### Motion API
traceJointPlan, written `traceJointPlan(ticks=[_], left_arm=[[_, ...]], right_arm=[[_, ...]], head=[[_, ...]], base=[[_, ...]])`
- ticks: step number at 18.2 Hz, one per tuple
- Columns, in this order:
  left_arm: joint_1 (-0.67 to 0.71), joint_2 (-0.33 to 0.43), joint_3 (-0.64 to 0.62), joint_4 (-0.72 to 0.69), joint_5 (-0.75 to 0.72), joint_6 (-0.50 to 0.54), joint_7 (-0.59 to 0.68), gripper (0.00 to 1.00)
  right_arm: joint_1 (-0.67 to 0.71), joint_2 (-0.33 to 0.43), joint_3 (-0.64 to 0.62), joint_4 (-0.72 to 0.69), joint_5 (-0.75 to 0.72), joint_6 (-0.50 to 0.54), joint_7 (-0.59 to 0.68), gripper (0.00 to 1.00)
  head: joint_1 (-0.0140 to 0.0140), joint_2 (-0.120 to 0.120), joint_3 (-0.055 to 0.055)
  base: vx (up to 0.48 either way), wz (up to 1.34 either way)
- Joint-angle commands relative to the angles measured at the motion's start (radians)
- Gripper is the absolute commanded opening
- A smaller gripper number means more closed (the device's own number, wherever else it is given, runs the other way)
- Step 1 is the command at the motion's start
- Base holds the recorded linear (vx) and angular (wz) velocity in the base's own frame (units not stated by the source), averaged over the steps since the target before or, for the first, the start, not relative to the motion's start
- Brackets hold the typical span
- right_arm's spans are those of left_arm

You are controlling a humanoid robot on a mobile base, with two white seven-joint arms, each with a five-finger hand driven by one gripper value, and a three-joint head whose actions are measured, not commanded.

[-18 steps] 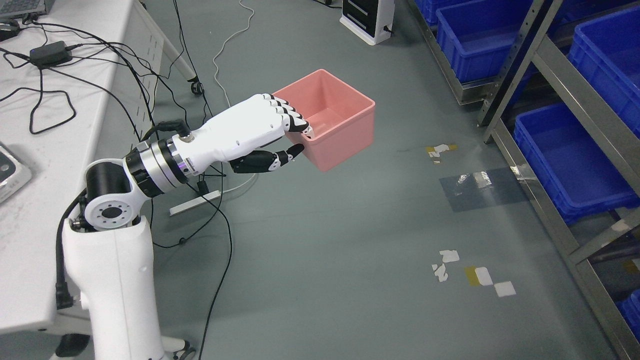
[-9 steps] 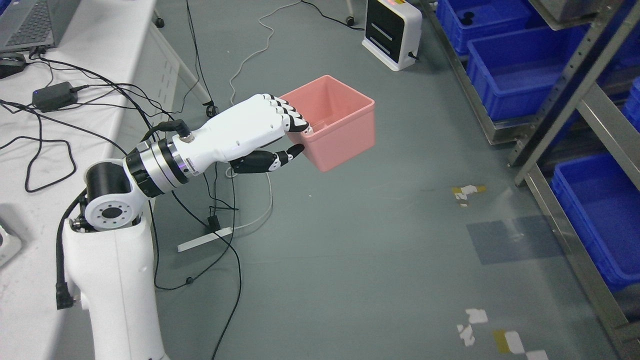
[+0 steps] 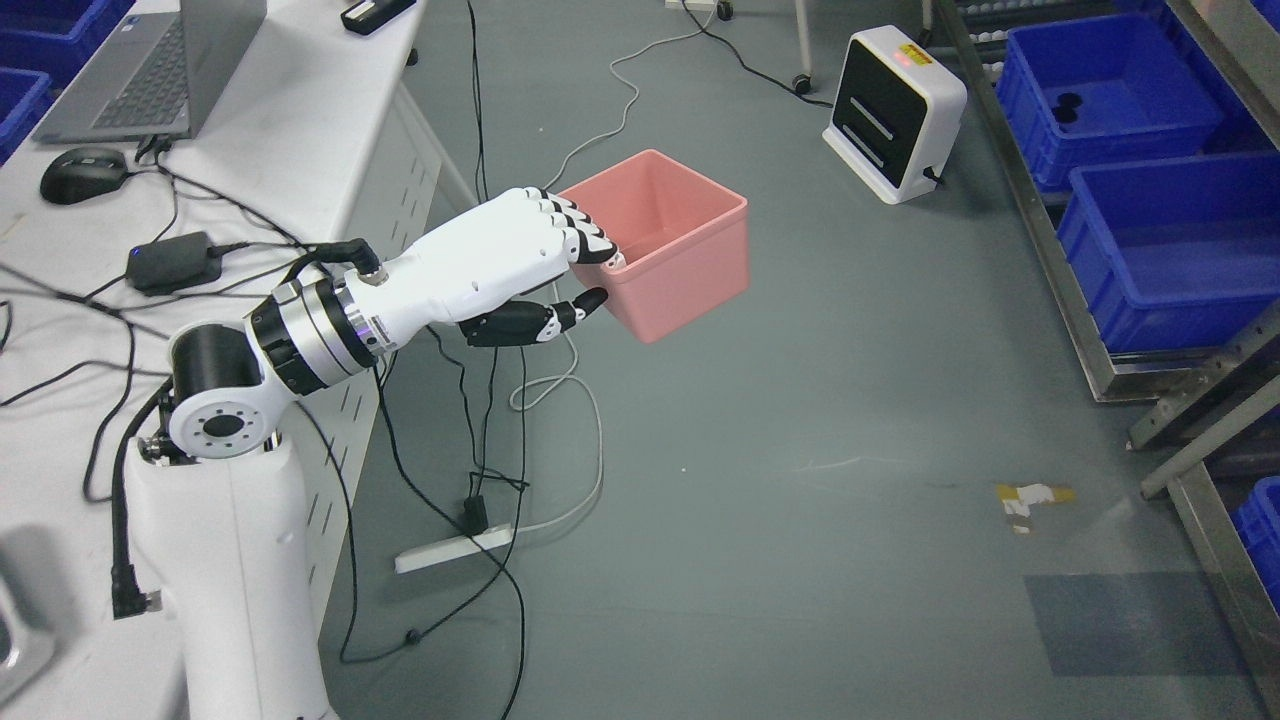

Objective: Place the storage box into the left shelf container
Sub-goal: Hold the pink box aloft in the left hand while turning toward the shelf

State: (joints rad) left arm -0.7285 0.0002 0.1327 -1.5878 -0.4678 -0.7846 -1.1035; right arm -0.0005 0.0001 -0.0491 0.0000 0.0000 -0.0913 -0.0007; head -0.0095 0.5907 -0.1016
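My left hand point(image 3: 590, 270) holds a pink storage box point(image 3: 680, 250) in the air above the grey floor, near the middle of the head view. Its four fingers point(image 3: 575, 225) hook over the box's near rim and the thumb point(image 3: 560, 315) presses the outer wall from below. The box is upright and looks empty. Blue shelf containers point(image 3: 1170, 240) sit on a low metal rack point(image 3: 1050, 260) at the right. The right arm does not show.
A white desk point(image 3: 300, 150) at the left carries a laptop point(image 3: 150, 70), a mouse point(image 3: 82, 173) and a power adapter point(image 3: 170, 262). Cables and a power strip point(image 3: 455, 548) lie on the floor. A white box-shaped device point(image 3: 893, 127) stands beyond the pink box.
The whole view has shifted: floor marks and rack slid down and right, so the camera has moved. My left hand and the pink box keep the same place in the picture.
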Motion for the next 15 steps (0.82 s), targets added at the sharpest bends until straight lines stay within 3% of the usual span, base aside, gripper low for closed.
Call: traceJointPlan(ticks=[1, 9, 15], left_arm=[[0.0, 0.017, -0.001, 0.0, 0.0, -0.001, 0.001, 0.03], [0.0, 0.017, -0.002, 0.006, 0.0, -0.001, 0.001, 0.03], [0.001, 0.017, -0.008, 0.012, 0.0, -0.001, -0.001, 0.04]], right_arm=[[0.008, -0.018, 0.0, -0.017, -0.003, -0.001, 0.001, 1.0], [0.008, -0.018, 0.0, -0.017, -0.003, -0.001, 0.001, 1.0], [0.008, -0.018, 0.0, -0.017, -0.003, -0.001, 0.001, 1.0]], head=[[0.0, 0.0, 0.0], [0.0, 0.0, 0.0], [0.0, 0.0, 0.0]], base=[[0.428, -0.37], [0.364, -0.96], [0.213, -1.02]])
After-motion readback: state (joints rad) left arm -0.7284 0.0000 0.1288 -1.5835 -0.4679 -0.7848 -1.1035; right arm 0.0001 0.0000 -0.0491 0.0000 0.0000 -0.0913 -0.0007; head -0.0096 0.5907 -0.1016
